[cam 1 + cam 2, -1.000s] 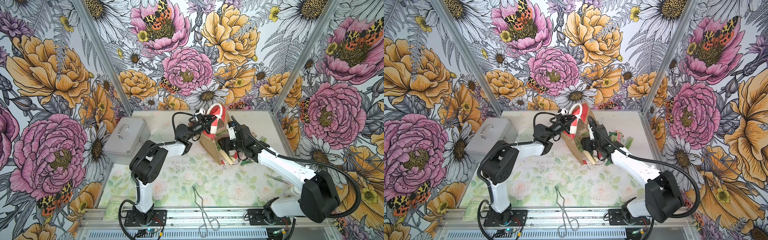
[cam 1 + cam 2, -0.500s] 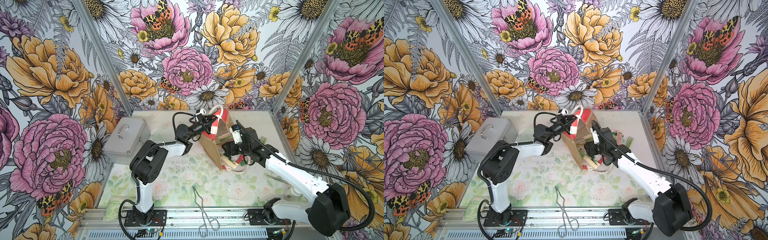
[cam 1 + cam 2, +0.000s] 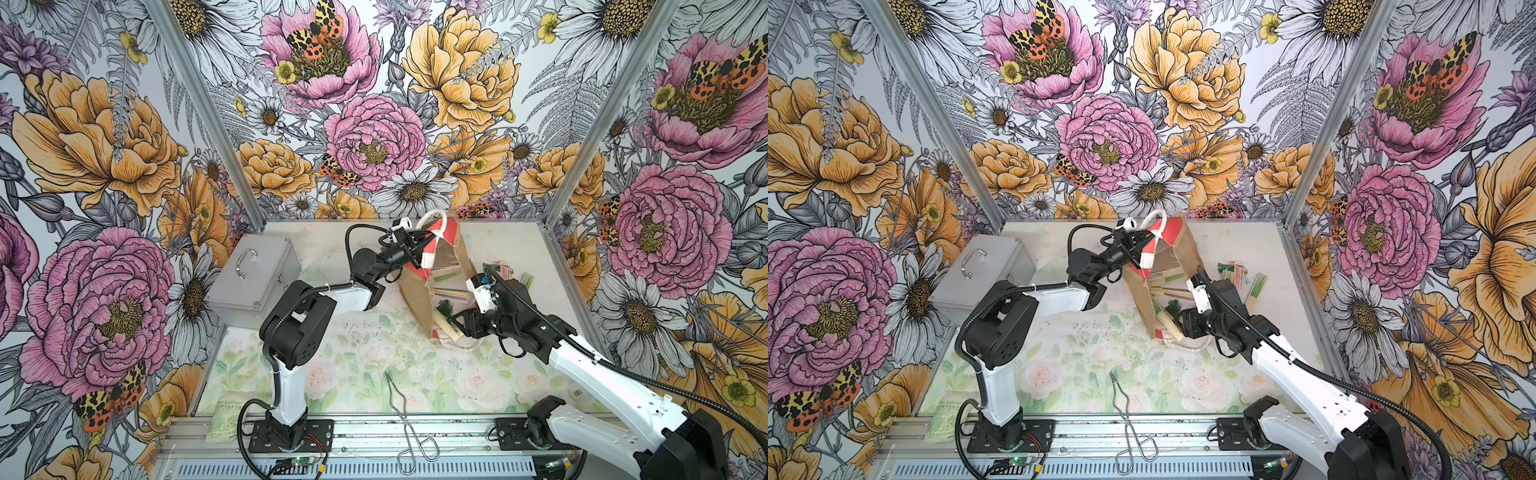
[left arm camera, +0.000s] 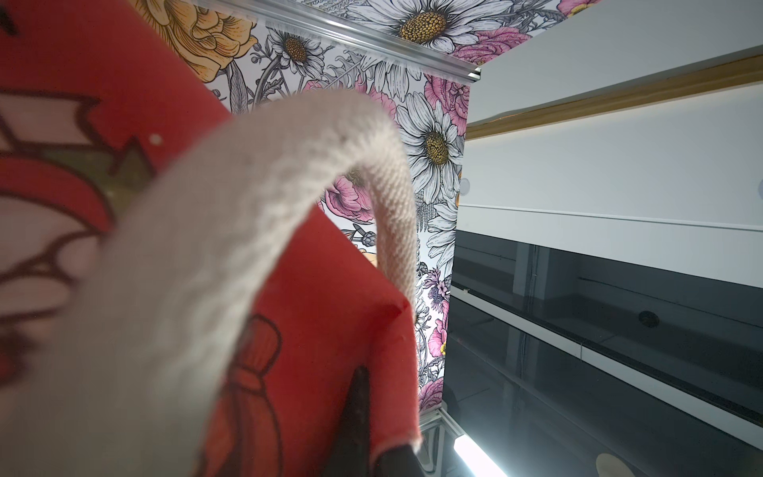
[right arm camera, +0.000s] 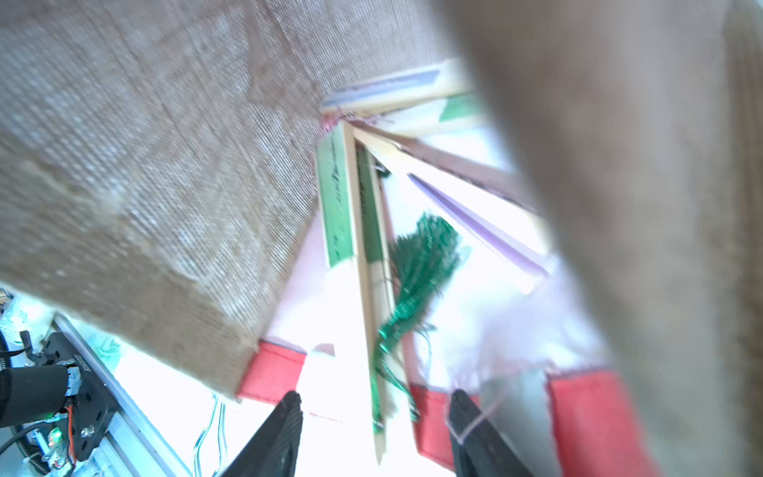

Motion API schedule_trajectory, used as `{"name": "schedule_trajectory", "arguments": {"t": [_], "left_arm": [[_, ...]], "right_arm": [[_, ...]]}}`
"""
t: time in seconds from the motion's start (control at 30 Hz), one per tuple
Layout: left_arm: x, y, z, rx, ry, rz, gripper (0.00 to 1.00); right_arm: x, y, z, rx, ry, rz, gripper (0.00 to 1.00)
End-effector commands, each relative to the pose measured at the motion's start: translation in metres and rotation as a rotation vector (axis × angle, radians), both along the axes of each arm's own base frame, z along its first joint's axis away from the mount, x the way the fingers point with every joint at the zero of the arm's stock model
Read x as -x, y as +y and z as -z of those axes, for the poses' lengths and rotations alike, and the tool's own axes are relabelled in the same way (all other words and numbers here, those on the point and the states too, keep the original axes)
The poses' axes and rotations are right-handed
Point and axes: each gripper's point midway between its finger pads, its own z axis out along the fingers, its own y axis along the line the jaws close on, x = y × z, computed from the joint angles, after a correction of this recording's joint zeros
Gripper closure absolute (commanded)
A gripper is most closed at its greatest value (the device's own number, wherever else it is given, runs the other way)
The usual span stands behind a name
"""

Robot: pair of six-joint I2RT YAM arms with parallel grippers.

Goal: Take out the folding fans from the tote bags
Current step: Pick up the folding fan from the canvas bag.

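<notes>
Right wrist: fan (image 5: 368, 314) tip past bag (image 5: 272, 373) rim, within parted right hand (image 5: 373, 431)

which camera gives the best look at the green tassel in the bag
Right wrist view: the green tassel hangs close up beside a closed fan inside the tote bag, slightly blurred. In both top views it is only a small dark tuft at the bag's mouth. The left wrist view misses it.

Tilted tan tote bag (image 3: 415, 299), fans (image 3: 447, 327) inside
</notes>
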Motion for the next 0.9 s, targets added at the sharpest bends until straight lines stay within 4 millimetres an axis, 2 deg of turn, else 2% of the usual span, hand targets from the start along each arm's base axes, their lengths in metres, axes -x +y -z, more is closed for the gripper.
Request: {"name": "schedule_trajectory", "arguments": {"t": [0.0,0.2,0.3,0.47,0.87], "left_arm": [[0.003,0.008,-0.027,0.106,0.0,0.038,1.0],[0.002,0.008,-0.028,0.112,0.001,0.032,1.0],[0.001,0.009,-0.026,0.113,0.01,0.024,1.0],[-0.002,0.01,-0.026,0.118,0.016,0.018,1.0],[-0.007,0.012,-0.031,0.133,0.009,0.003,1.0]], "right_arm": [[0.004,0.005,-0.001,-0.048,0.008,0.023,0.45],[0.001,0.023,0.002,-0.088,-0.004,0.042,0.49],[0.001,0.028,0.01,-0.069,0.012,0.067,0.5],[0.004,0.026,0.026,-0.074,0.087,0.148,0.52],[0.019,0.026,0.042,-0.104,0.175,0.175,0.53]]}}
